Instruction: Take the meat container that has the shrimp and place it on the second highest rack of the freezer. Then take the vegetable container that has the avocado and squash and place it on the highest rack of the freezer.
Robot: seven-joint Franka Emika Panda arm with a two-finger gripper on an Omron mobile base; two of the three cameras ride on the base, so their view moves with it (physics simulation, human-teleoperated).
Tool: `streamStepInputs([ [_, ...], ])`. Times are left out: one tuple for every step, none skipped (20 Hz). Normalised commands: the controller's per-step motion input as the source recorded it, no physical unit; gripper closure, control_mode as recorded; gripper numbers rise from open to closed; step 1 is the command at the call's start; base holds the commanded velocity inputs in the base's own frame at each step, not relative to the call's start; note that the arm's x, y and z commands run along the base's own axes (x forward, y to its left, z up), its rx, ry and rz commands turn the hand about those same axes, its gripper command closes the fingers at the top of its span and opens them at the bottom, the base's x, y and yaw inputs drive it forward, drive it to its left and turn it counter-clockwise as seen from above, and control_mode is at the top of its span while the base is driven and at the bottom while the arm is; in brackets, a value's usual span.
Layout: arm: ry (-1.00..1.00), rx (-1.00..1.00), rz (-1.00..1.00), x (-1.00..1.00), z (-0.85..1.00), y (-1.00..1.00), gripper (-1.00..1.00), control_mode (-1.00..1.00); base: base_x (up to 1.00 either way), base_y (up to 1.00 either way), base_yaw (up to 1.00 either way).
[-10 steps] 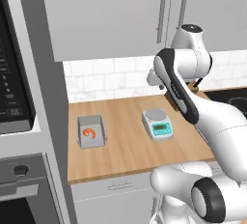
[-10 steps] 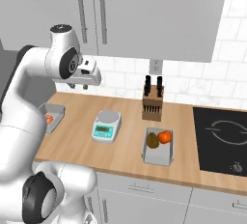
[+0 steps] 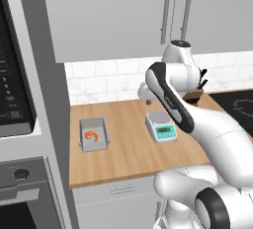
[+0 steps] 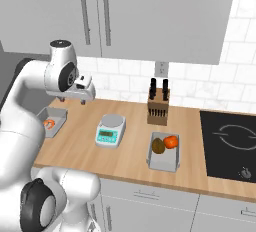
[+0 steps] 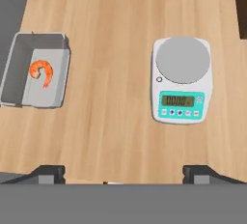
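The meat container (image 3: 94, 134) (image 4: 52, 121) (image 5: 36, 71), a shallow grey tray, lies on the left part of the wooden counter with the curled orange shrimp (image 3: 91, 136) (image 5: 41, 71) inside. My gripper (image 3: 147, 97) (image 4: 75, 98) (image 5: 123, 175) hangs open above the counter between that tray and a kitchen scale, holding nothing. Further right sits the vegetable container (image 4: 164, 152), with the dark avocado (image 4: 158, 146) and the orange squash (image 4: 171, 142) in it. The freezer and its racks are out of view.
A white scale (image 3: 161, 126) (image 4: 110, 130) (image 5: 182, 78) stands mid-counter. A knife block (image 4: 158, 103) is by the tiled wall, a black cooktop (image 4: 230, 143) at the right. Wall cabinets (image 3: 123, 16) hang overhead; an oven column (image 3: 24, 124) borders the counter's left end.
The arm has swung the hand left and a little lower, toward the shrimp tray. The trays and the scale lie where they were. The jaws stay open.
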Motion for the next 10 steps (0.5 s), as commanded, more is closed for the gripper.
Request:
streamStepInputs([
  [0.12, 0.01, 0.02, 0.01, -0.62, 0.96, -1.00, -1.00, 0.00, 0.00, 0.00],
  [0.13, 0.01, 0.02, 0.05, -0.59, 0.96, -1.00, -1.00, 0.00, 0.00, 0.00],
  [0.07, 0.00, 0.01, 0.22, -0.28, 0.89, -1.00, -1.00, 0.00, 0.00, 0.00],
  [0.04, 0.00, 0.04, 0.24, -0.23, 0.91, -1.00, -1.00, 0.00, 0.00, 0.00],
  [0.03, 0.00, 0.05, 0.27, -0.16, 0.86, -1.00, -1.00, 0.00, 0.00, 0.00],
  [0.03, 0.00, 0.06, 0.21, -0.21, 0.85, -1.00, -1.00, 0.00, 0.00, 0.00],
  [0.08, 0.00, 0.07, 0.17, -0.20, 0.83, -1.00, -1.00, 0.00, 0.00, 0.00],
  [0.09, 0.00, 0.08, 0.15, -0.13, 0.68, -1.00, -1.00, 0.00, 0.00, 0.00],
  [0.11, 0.00, 0.10, 0.12, -0.10, 0.44, -1.00, -1.00, 0.00, 0.00, 0.00],
  [0.09, 0.00, 0.10, 0.16, -0.22, 0.34, -1.00, -1.00, 0.00, 0.00, 0.00],
])
